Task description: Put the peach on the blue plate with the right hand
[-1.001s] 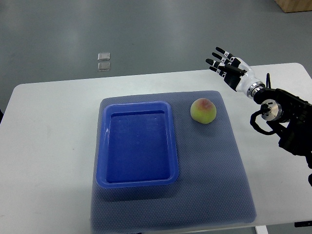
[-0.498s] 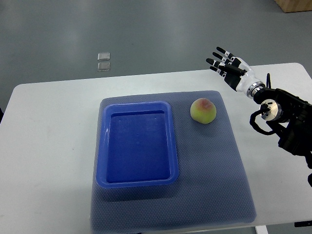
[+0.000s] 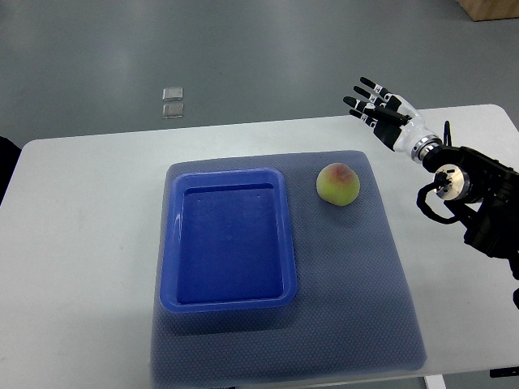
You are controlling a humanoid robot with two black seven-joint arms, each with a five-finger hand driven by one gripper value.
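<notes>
Peach (image 3: 338, 184) — round, fuzzy — on woven mat (image 3: 357, 275)

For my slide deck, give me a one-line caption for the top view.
Open right hand hovers beyond the peach, which lies beside the empty blue plate.

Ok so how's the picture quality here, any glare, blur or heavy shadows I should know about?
Top view: sharp throughout, no motion blur on the right hand; lighting is soft and even, with only a faint shadow beside the peach; mild sheen on the blue plate rim and a dull reflection on the grey floor, nothing blown out; the white table is bright but keeps its detail.
</notes>
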